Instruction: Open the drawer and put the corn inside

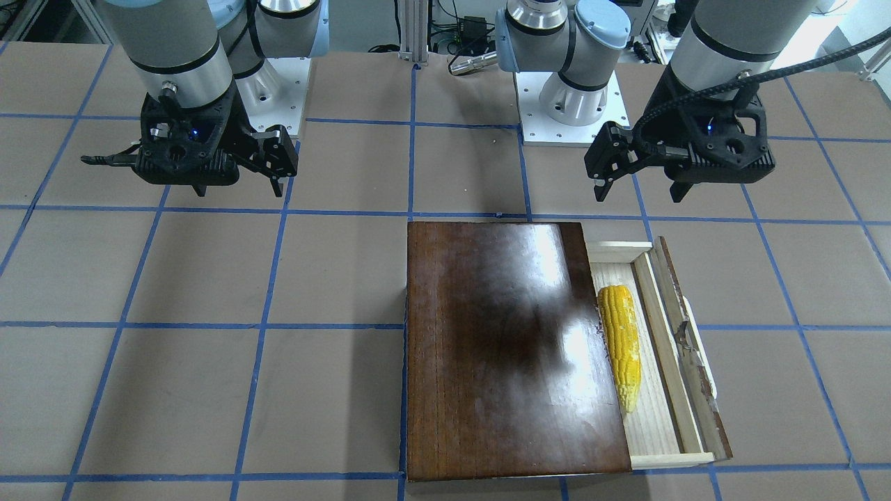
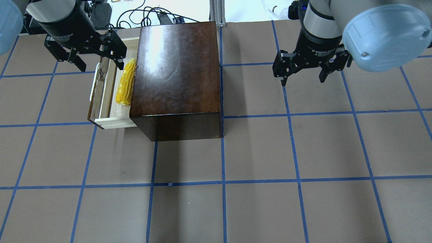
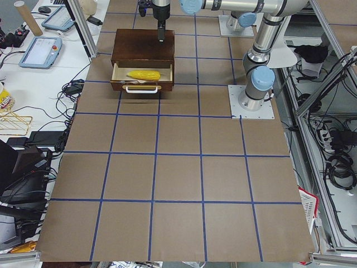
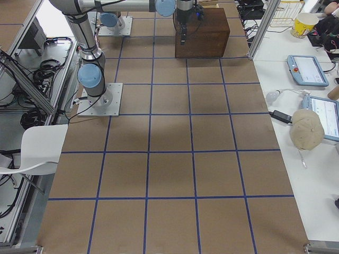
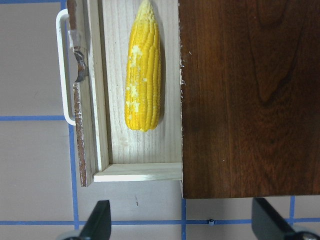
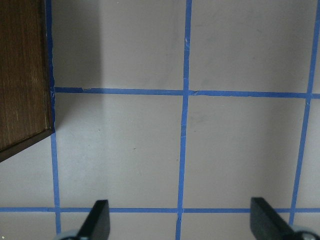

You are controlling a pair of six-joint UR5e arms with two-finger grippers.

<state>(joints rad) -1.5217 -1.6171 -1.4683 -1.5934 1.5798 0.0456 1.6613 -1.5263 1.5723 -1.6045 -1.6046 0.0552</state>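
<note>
Both arms hang well above the worktop, wrists pointing down. The left gripper hovers near the drawer's robot-side end, jaws apart and empty. The right gripper hovers beside the box, jaws apart too. The drawer stands pulled out, with the corn lying lengthwise inside it.

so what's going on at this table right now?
The drawer is pulled out of the dark wooden box, and the corn lies inside it, close along the box's edge. Neither arm holds anything. The left end effector hovers open near one end of the drawer. The right end effector hangs open over the table on the box's other side. The task looks done.
</note>
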